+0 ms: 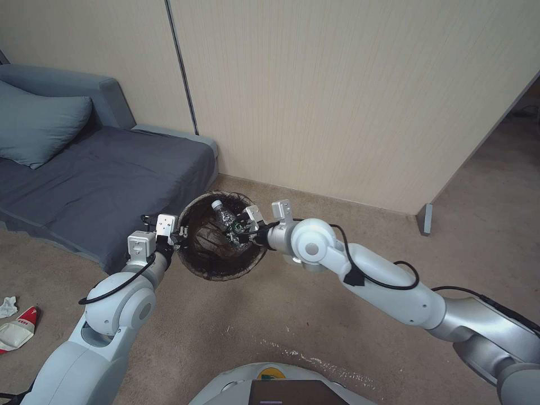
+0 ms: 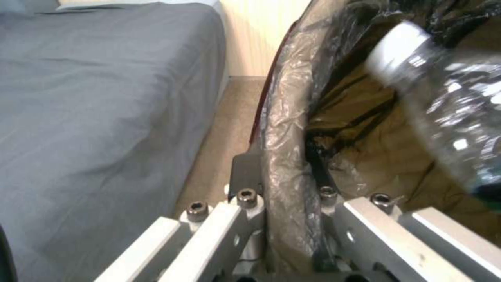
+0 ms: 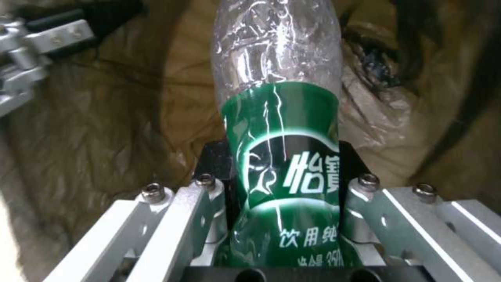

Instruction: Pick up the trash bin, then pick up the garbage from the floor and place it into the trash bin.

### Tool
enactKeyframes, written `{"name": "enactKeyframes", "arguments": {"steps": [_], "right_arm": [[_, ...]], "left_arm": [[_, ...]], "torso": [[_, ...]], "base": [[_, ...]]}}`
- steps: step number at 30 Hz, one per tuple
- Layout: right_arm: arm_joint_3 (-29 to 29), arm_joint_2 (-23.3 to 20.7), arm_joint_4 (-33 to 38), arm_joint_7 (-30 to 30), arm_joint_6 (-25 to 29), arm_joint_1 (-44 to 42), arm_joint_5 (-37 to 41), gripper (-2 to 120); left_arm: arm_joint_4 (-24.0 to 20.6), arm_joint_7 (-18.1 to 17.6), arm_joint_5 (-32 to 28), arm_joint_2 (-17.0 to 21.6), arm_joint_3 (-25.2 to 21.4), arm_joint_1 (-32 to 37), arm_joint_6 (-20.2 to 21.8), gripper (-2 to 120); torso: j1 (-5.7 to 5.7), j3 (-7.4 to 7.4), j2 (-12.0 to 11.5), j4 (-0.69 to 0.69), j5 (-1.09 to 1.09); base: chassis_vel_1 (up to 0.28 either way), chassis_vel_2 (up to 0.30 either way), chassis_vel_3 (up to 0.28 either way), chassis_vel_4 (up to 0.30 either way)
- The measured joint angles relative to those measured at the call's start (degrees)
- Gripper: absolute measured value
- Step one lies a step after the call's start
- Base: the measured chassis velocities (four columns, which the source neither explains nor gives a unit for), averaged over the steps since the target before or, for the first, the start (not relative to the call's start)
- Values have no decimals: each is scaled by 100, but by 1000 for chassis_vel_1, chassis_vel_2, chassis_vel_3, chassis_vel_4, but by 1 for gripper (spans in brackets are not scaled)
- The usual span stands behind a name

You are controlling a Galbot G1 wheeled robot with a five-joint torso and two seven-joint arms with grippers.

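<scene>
Bottle hanging over the bin mouth, both arms engaged.

The clear plastic bottle [image 3: 279,129], green label, is sitting cap-first inside the rim of the trash bin [image 1: 194,264], above its dark bag liner [image 3: 94,129]. The right gripper [image 1: 243,226] is pinching it at the label, one pad on each side. At the bin's near-left rim, the left gripper [image 1: 175,235] is clamping wall and folded bag between its fingers, holding the bin up off the carpet [image 1: 270,315] just beside the grey sofa bed [image 1: 101,169].

Risks, as judged: the thin bottle is crushing under the pinch and could spring sideways on release, striking the rim and bouncing out; the one-sided rim grip could let the bin tilt or the slick bag slip. More litter, a crushed red-and-white cup [image 1: 19,332] and a tissue [image 1: 8,307], is lying well left of the bin.
</scene>
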Motion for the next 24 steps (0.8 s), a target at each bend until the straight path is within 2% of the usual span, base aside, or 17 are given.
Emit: {"name": "enactKeyframes", "arguments": {"steps": [5,10,14,17,20,21,24], "right_arm": [[-156,329,-304,27,28,106,-16,27],[-410,989,-742,82,35,351,-34,27],[-476,1175,-946,98,27,400,-106,27],[-482,1242,-1023,160,27,400,-158,32],[-499,1295,-1055,398,52,399,-162,46],[-499,1295,-1055,398,52,399,-162,46],[-480,1264,-984,510,33,403,-119,62]], "left_arm": [[7,5,0,4,-5,10,0,3],[9,-2,12,-23,-60,20,-8,3],[2,-4,15,-31,-78,28,-8,3],[-12,-4,15,-36,-84,35,-9,3],[-15,6,14,-53,-94,55,-11,3],[-15,6,14,-53,-94,55,-11,3],[-11,28,9,-72,-60,55,-4,3]], "torso": [[0,0,0,0,0],[0,0,0,2,-1],[0,0,0,3,-1],[0,0,0,1,0],[0,0,0,1,0],[0,0,0,1,0],[0,0,0,1,0]], "base": [[0,0,0,0],[0,0,0,0],[0,0,0,0],[0,0,0,0],[0,0,0,0],[0,0,0,0],[0,0,0,0]]}}
